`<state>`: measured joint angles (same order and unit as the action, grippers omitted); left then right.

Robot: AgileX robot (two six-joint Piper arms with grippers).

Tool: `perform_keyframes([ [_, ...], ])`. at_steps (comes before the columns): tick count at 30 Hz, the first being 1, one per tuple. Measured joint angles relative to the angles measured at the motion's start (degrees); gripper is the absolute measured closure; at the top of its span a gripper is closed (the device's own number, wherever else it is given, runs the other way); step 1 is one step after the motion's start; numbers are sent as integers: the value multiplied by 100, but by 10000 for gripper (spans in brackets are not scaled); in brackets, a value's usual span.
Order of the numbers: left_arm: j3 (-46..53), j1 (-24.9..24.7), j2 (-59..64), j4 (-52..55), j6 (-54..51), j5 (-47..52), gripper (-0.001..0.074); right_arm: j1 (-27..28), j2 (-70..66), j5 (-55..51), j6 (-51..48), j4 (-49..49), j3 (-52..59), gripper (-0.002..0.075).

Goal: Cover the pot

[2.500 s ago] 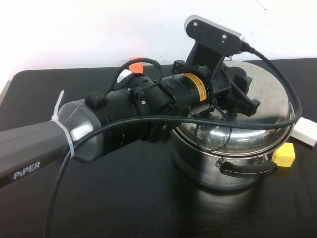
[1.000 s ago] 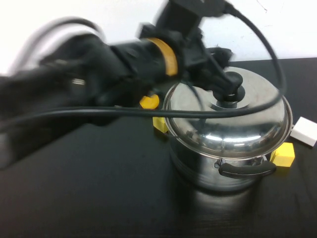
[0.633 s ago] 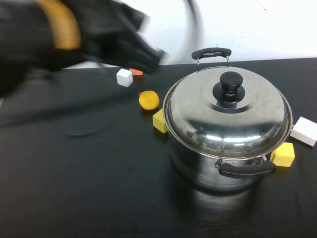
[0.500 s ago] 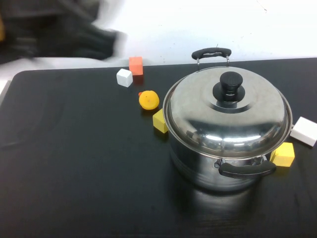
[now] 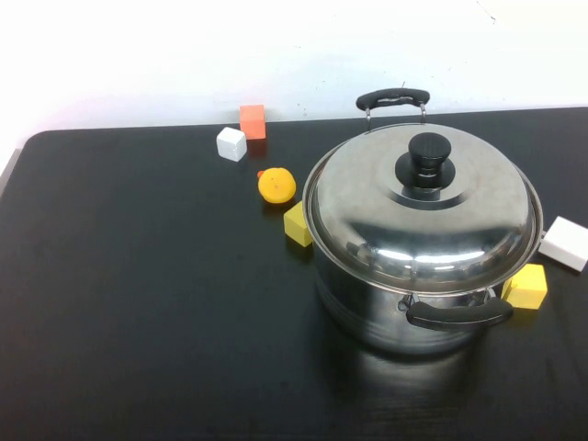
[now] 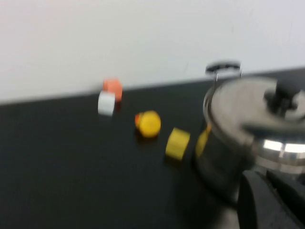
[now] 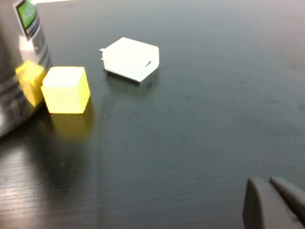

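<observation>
The steel pot [image 5: 386, 317] stands at the right of the black table, with its domed lid [image 5: 459, 220] and black knob [image 5: 423, 161] seated on its rim. Neither arm shows in the high view. My left gripper [image 6: 271, 198] is back from the pot [image 6: 219, 152], its fingers close together and empty; the lid [image 6: 248, 102] shows ahead of it. My right gripper [image 7: 274, 200] is shut and empty low over the table, well to the right of the pot.
A yellow block [image 5: 526, 286] and a white block [image 5: 565, 243] lie right of the pot. A yellow block [image 5: 296, 223], a yellow ball [image 5: 277, 185], a white cube [image 5: 231, 143] and an orange cube [image 5: 252, 120] lie to its left rear.
My left arm let go of the lid's knob, swung up and away to the left and left the high view. The lid stays on the pot.
</observation>
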<state>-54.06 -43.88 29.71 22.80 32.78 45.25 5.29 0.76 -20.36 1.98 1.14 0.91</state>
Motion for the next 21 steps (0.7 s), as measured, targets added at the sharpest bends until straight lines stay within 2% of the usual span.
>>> perform_keyframes([
  [6, 900, 0, -492, -86, 149, 0, 735, 0, 0, 0, 0, 0, 0, 728],
  [21, 1238, 0, -539, -186, 175, 10, 735, 0, 0, 0, 0, 0, 0, 728],
])
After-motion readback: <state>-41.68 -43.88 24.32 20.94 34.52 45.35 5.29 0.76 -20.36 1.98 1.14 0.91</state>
